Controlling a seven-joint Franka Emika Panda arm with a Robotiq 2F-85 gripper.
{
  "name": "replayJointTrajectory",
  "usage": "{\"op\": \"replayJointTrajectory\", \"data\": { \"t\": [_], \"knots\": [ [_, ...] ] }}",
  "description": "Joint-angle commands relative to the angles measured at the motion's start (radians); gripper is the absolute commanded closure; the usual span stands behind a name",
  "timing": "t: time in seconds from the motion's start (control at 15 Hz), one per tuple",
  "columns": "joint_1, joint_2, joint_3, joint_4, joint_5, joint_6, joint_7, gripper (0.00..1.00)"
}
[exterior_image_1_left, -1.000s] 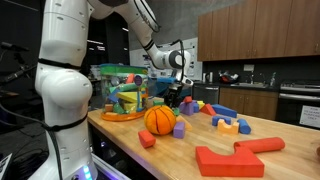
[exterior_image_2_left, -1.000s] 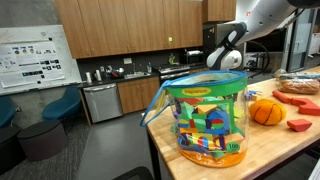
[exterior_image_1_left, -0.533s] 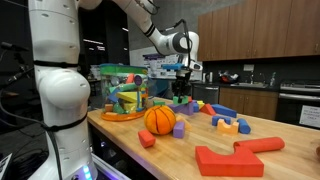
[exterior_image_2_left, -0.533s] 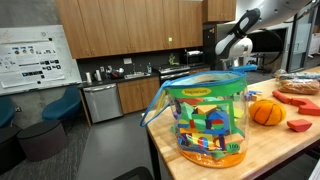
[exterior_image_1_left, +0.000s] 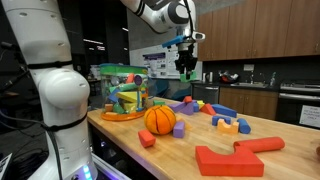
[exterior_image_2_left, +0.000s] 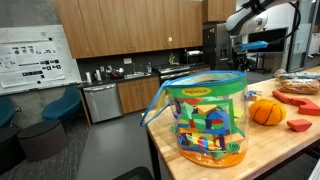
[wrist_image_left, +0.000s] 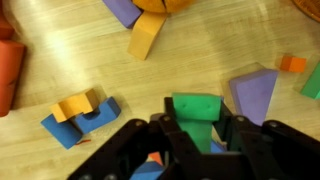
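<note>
Green block (wrist_image_left: 195, 108): in the wrist view we see it gripped between the fingers (wrist_image_left: 165, 132), which are closed partway against its two sides. It hangs above the wooden surface (wrist_image_left: 80, 60), touching nothing else.
Purple block (wrist_image_left: 255, 92): wrist view, lying on the surface just to the right of the held block in the picture.
Orange and blue pieces (wrist_image_left: 80, 112): wrist view, locked together on the surface, off to the left of the fingers.
Yellow block (wrist_image_left: 145, 35): wrist view, farther up, just below the orange ball (wrist_image_left: 165, 4) at the top edge.
Fingers from outside: in an exterior view they (exterior_image_1_left: 186, 68) point down, high over the surface (exterior_image_1_left: 190, 140) and well apart from the loose pieces. The green bit at their tips is probably the block, though it is too small for us to be sure.
Clear tub (exterior_image_1_left: 122, 92): full of coloured blocks, standing on the surface in both exterior views, with the ball near it.
Red piece (exterior_image_1_left: 232, 158): flat on the surface near its front edge.
Arm (exterior_image_2_left: 245, 15): in an exterior view only its far end shows, upper right, beyond the tub. We cannot make out the fingers there.
</note>
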Motion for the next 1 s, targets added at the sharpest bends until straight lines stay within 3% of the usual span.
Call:
{"op": "replayJointTrajectory", "data": {
  "t": [0.0, 0.47, 0.93],
  "knots": [
    [0.005, -0.101, 0.030, 0.034, -0.075, -0.069, 0.025, 0.85],
    [0.052, -0.191, 0.157, 0.150, -0.216, -0.184, 0.057, 0.85],
    [0.165, -0.152, 0.344, 0.294, -0.392, -0.281, 0.102, 0.85]
  ]
}}
